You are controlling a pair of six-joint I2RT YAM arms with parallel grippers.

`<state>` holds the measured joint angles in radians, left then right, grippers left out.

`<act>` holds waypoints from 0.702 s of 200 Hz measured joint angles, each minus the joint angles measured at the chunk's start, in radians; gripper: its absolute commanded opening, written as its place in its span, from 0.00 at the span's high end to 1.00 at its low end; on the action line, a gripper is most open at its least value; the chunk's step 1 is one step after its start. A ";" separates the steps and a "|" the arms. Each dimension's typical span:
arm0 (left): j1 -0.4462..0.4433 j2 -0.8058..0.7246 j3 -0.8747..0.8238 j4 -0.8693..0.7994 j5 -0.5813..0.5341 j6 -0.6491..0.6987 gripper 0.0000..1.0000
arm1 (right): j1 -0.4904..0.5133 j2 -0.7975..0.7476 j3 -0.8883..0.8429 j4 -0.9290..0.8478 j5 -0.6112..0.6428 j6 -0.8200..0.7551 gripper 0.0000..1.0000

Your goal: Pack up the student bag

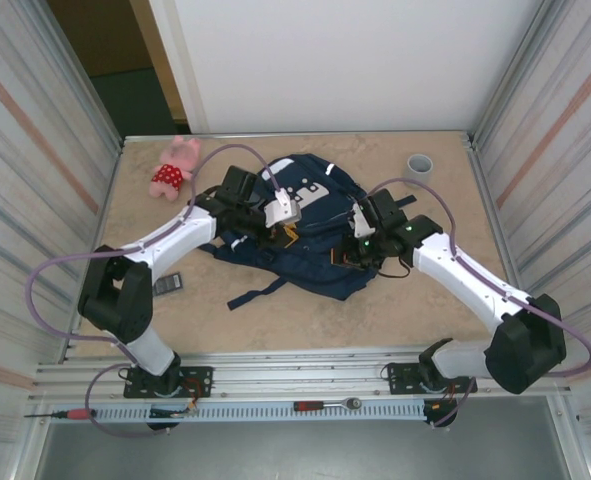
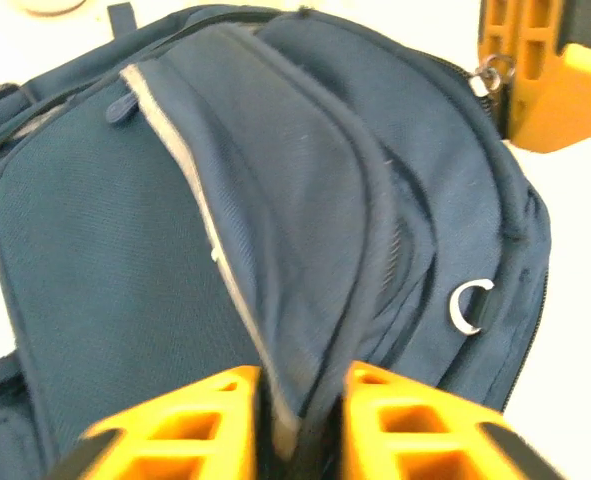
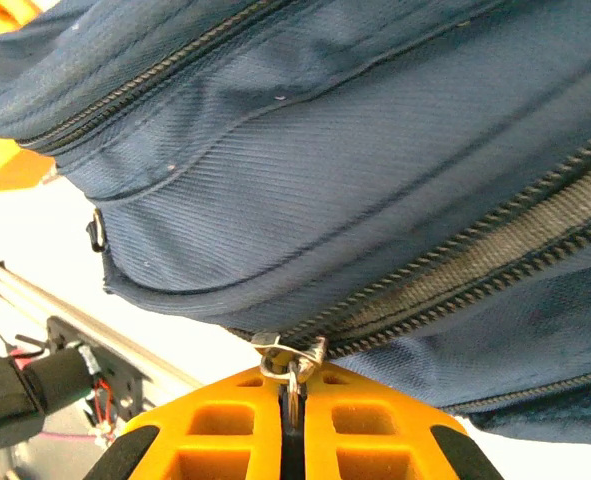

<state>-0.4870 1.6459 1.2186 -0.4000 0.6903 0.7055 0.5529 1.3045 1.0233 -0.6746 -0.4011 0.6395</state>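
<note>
The student bag (image 1: 305, 225), navy blue with white markings, lies mid-table between both arms. My left gripper (image 1: 288, 233) is over its left half. In the left wrist view its orange fingers (image 2: 210, 420) stand a little apart, with a raised fold of the student bag (image 2: 275, 200) between them; the left gripper (image 2: 303, 385) reads as open. My right gripper (image 1: 351, 254) is at the bag's right side. In the right wrist view the right gripper (image 3: 293, 385) is shut on the metal zipper pull (image 3: 291, 358) at the end of a zipper on the student bag (image 3: 325, 150).
A pink plush toy (image 1: 175, 168) lies at the back left and a grey cup (image 1: 420, 163) at the back right. A small dark object (image 1: 167, 285) lies by the left arm. Corrugated walls close both sides. Tools (image 1: 330, 404) rest on the front rail.
</note>
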 measured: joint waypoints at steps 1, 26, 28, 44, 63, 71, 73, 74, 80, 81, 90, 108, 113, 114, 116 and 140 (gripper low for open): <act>0.001 0.000 0.000 0.000 -0.001 -0.002 0.51 | 0.001 0.001 0.000 0.000 -0.002 0.000 1.00; 0.040 -0.026 -0.030 0.025 -0.031 -0.201 0.34 | 0.036 0.005 -0.018 0.041 -0.011 0.026 1.00; 0.043 -0.033 -0.039 0.032 -0.035 -0.231 0.34 | 0.040 0.005 -0.020 0.047 -0.011 0.031 1.00; 0.061 -0.101 -0.119 0.076 -0.085 -0.448 0.29 | 0.072 0.011 -0.037 0.092 -0.008 0.061 1.00; 0.069 -0.190 -0.217 0.122 -0.153 -0.743 0.28 | 0.111 0.033 -0.048 0.131 0.011 0.097 1.00; 0.069 -0.217 -0.253 0.145 -0.179 -0.856 0.28 | 0.129 0.043 -0.048 0.141 0.024 0.112 1.00; 0.069 -0.222 -0.261 0.146 -0.186 -0.883 0.28 | 0.134 0.045 -0.048 0.145 0.028 0.115 1.00; 0.069 -0.224 -0.264 0.149 -0.188 -0.895 0.28 | 0.135 0.045 -0.048 0.146 0.029 0.116 1.00; 0.069 -0.234 -0.288 0.162 -0.205 -0.980 0.28 | 0.151 0.051 -0.048 0.158 0.042 0.127 1.00; 0.069 -0.234 -0.290 0.164 -0.208 -0.989 0.28 | 0.153 0.052 -0.048 0.159 0.042 0.129 1.00; 0.069 -0.235 -0.320 0.183 -0.230 -1.090 0.28 | 0.177 0.059 -0.048 0.178 0.056 0.145 1.00; 0.069 -0.218 -0.366 0.222 -0.251 -1.242 0.28 | 0.219 0.079 -0.048 0.219 0.074 0.174 1.00; 0.069 -0.209 -0.374 0.237 -0.257 -1.276 0.28 | 0.229 0.087 -0.048 0.228 0.078 0.182 1.00; 0.069 -0.204 -0.376 0.243 -0.258 -1.286 0.29 | 0.232 0.090 -0.048 0.231 0.079 0.184 1.00; 0.069 -0.200 -0.378 0.247 -0.259 -1.294 0.28 | 0.235 0.093 -0.048 0.233 0.080 0.185 1.00; 0.071 -0.121 -0.378 0.323 -0.274 -1.401 0.28 | 0.275 0.148 -0.039 0.261 0.095 0.206 1.00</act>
<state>-0.4164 1.5253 0.8406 -0.0772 0.4168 -0.6952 0.8284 1.4521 0.9848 -0.4137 -0.3065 0.8455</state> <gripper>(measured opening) 0.716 0.074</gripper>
